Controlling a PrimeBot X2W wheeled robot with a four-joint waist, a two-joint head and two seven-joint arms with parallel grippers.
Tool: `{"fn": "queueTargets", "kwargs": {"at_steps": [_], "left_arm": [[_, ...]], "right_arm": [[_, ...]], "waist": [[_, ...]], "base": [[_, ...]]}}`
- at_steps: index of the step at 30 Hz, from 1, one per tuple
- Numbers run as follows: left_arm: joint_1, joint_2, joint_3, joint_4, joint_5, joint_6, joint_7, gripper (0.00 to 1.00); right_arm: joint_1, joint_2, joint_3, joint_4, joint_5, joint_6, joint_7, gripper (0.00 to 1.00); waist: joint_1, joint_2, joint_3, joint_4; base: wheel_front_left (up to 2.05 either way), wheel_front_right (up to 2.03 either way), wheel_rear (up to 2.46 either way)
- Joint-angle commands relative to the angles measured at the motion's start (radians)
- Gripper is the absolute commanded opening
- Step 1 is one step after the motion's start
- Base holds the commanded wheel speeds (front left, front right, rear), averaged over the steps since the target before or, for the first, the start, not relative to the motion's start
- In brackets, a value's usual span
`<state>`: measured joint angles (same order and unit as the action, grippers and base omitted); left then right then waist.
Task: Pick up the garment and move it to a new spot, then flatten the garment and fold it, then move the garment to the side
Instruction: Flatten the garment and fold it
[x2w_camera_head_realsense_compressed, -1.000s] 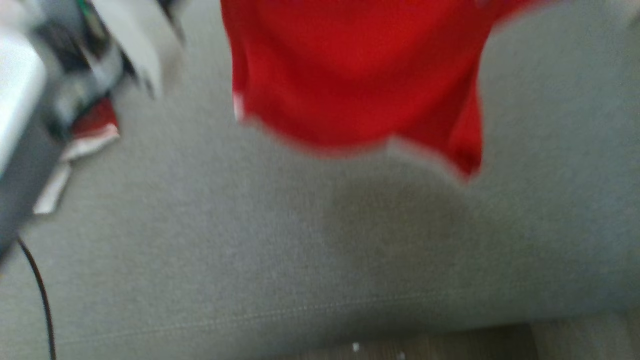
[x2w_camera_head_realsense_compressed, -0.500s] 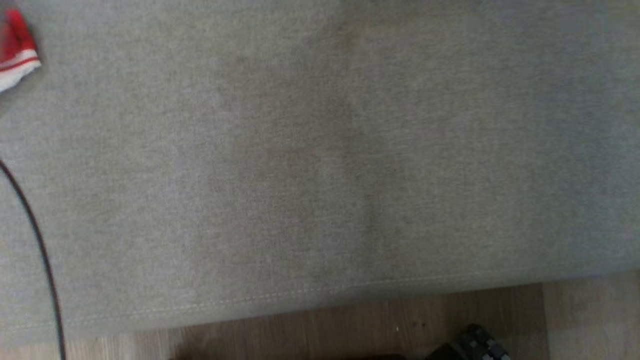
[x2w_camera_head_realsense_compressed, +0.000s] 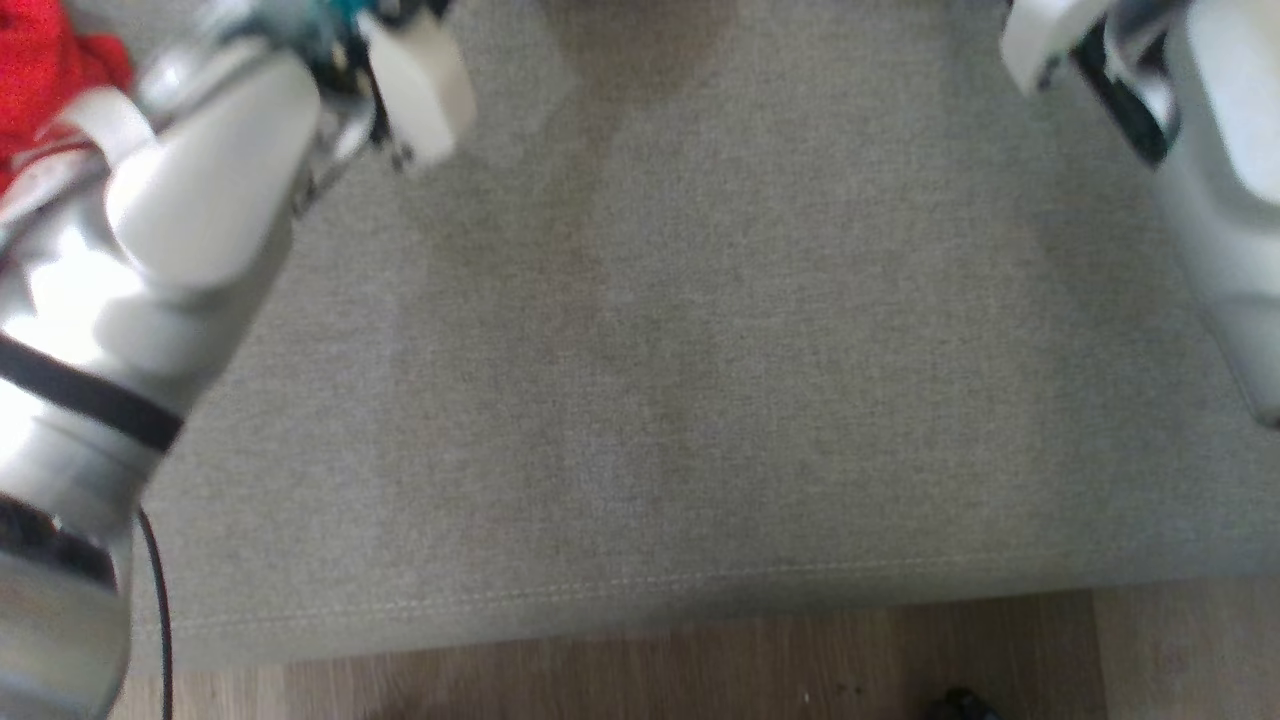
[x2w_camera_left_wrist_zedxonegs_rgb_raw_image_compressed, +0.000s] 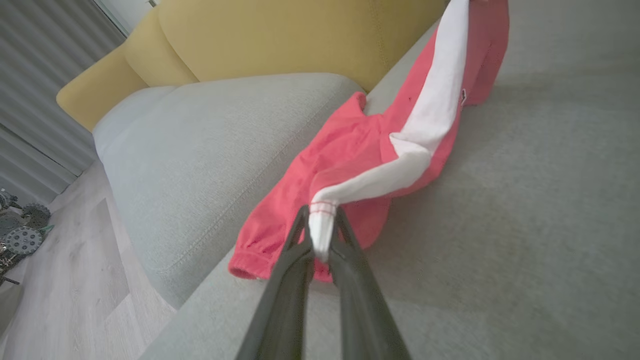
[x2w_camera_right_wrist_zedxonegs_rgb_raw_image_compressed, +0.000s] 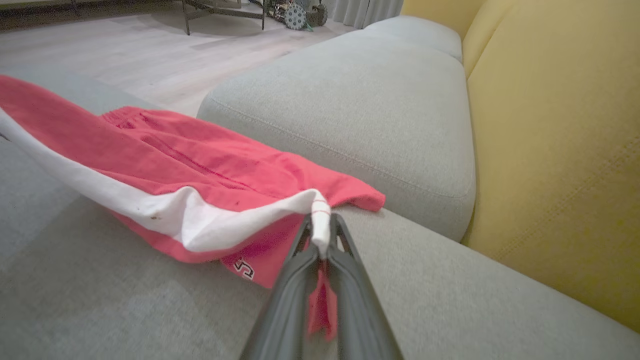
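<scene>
The garment (x2w_camera_left_wrist_zedxonegs_rgb_raw_image_compressed: 360, 145) — red knit cloth with a broad white band (x2w_camera_left_wrist_zedxonegs_rgb_raw_image_compressed: 435, 115) and a gathered elastic hem — lay slumped on the grey sofa seat (x2w_camera_left_wrist_zedxonegs_rgb_raw_image_compressed: 525, 240). Its far edge was pushed against the neighbouring cushion (x2w_camera_left_wrist_zedxonegs_rgb_raw_image_compressed: 210, 145), below the mustard backrest (x2w_camera_right_wrist_zedxonegs_rgb_raw_image_compressed: 550, 150). A second earlier it had hung in the air before the head camera, throwing a shadow on the seat. That camera had since swung, but both wrist views showed the cloth down on the seat, so the move to a new spot looked nearly done, with flattening next. The left tool (x2w_camera_left_wrist_zedxonegs_rgb_raw_image_compressed: 321, 222) was clenched on a white band end stitched with thin red lines, and the right tool (x2w_camera_right_wrist_zedxonegs_rgb_raw_image_compressed: 321, 227) pinched a matching end — the band sagged between them. The seat was a coarse matte weave with a stitched seam; the garment looked soft and limp.
</scene>
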<state>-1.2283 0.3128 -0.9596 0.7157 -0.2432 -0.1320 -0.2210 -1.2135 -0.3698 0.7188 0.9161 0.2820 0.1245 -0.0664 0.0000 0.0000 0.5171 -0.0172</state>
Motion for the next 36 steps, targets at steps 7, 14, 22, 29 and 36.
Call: {"fn": "queueTargets", "kwargs": {"at_steps": [7,14,22,29,36], "left_arm": [[0.121,0.038,-0.017,-0.009,-0.007,0.016,-0.024,0.00],[0.253,0.055,-0.054,-0.017,-0.011,0.045,-0.033,0.00],[0.365,0.069,-0.057,-0.048,-0.040,0.075,-0.038,0.00],[0.447,0.083,-0.070,-0.094,-0.057,0.082,-0.039,0.00],[0.533,0.118,-0.095,-0.178,-0.079,0.080,-0.021,0.00]], "right_arm": [[0.108,-0.095,0.143,-0.054,0.111,0.006,0.032,0.00],[0.207,-0.205,0.300,-0.156,0.209,0.006,0.110,0.00],[0.297,-0.324,0.405,-0.260,0.331,0.006,0.208,0.00],[0.349,-0.408,0.489,-0.362,0.417,0.006,0.277,0.00],[0.385,-0.506,0.531,-0.471,0.476,0.006,0.321,0.00]], "waist": [[0.0000,0.0000,-0.098,0.005],[0.0000,0.0000,-0.166,0.002],[0.0000,0.0000,-0.242,0.002],[0.0000,0.0000,-0.301,0.006],[0.0000,0.0000,-0.354,0.020]], "base": [[0.00,0.00,0.00],[0.00,0.00,0.00],[0.00,0.00,0.00],[0.00,0.00,0.00],[0.00,0.00,0.00]]}}
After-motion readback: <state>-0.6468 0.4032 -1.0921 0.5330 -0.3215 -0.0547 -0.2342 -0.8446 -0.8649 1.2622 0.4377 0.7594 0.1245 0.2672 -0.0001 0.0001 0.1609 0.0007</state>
